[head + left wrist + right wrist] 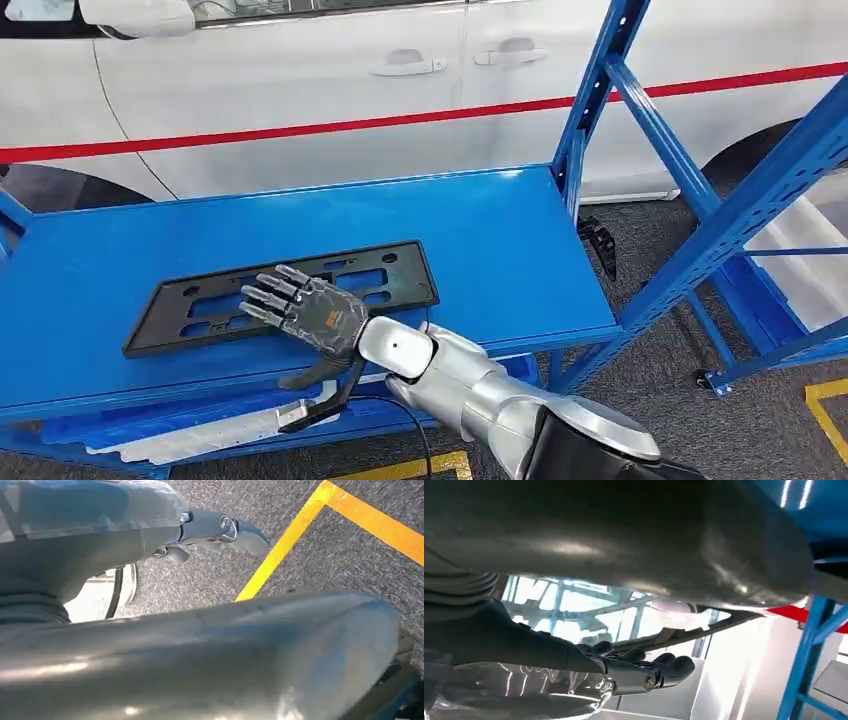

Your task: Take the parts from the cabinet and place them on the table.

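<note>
A flat black plate frame (285, 295) lies on the blue shelf (500, 250) of the cabinet, near its front edge. My right hand (305, 315) comes in from the lower right and hovers above the frame's near half. Its fingers are held out straight above the frame, and its thumb (312, 375) hangs down over the shelf's front edge. In the right wrist view the dark fingers (644, 662) are stretched out in the air. My left hand (215, 530) hangs beside my body over grey carpet, holding nothing.
Blue rack uprights (590, 100) stand at the shelf's right end. Pale flat parts (200, 430) lie on the lower shelf. A small black part (600, 245) lies on the floor behind the rack. A white car (300, 80) stands behind the cabinet. Yellow tape (280, 550) marks the carpet.
</note>
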Controlling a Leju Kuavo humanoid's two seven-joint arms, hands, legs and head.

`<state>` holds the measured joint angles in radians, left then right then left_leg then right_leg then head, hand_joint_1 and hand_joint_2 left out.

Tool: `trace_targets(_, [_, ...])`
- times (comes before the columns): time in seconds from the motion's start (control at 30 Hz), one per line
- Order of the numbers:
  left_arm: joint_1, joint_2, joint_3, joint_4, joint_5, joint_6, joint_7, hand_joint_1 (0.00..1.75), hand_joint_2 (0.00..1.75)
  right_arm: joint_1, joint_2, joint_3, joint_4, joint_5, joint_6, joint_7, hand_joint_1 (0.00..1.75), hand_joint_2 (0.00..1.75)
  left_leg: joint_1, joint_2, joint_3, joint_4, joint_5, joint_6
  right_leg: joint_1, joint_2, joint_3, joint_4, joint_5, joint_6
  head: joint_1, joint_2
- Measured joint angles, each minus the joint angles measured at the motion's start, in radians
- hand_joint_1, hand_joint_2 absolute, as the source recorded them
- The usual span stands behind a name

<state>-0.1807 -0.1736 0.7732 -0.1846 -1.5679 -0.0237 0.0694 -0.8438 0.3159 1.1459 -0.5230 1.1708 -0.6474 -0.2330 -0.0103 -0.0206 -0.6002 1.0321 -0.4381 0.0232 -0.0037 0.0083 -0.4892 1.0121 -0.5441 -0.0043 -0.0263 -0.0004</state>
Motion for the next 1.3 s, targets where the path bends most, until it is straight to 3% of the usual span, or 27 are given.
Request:
trace_targets(0.37, [-0.004,-0.011,-0.019,0.000,0.000,0.003,0.003,0.00,0.00,-0.069,0.024,-0.023,0.024,0.108,0.053,0.083,0.00,0.00,0.000,0.000,0.000,0.000,0.000,0.000,0.000,0.000,0.000,0.000,0.000,0.000,0.000,0.000])
trace_targets(0.63, [-0.001,-0.017,-0.019,0.000,0.007,0.018,0.002,0.00,0.00,-0.074,0.029,-0.026,0.037,0.108,0.072,0.097,0.00,0.00,0.000,0.000,0.000,0.000,0.000,0.000,0.000,0.000,0.000,0.000,0.000,0.000,0.000,0.000])
trace_targets(1.17, [-0.001,-0.026,-0.019,0.000,0.003,0.026,0.000,0.00,0.00,-0.024,0.031,-0.026,0.066,0.142,-0.003,0.176,0.00,0.00,0.000,0.000,0.000,0.000,0.000,0.000,0.000,0.000,0.000,0.000,0.000,0.000,0.000,0.000])
trace_targets(1.3, [0.000,-0.029,-0.019,0.000,0.003,0.027,0.000,0.00,0.00,-0.010,0.031,-0.040,0.076,0.108,-0.006,0.158,0.00,0.00,0.000,0.000,0.000,0.000,0.000,0.000,0.000,0.000,0.000,0.000,0.000,0.000,0.000,0.000])
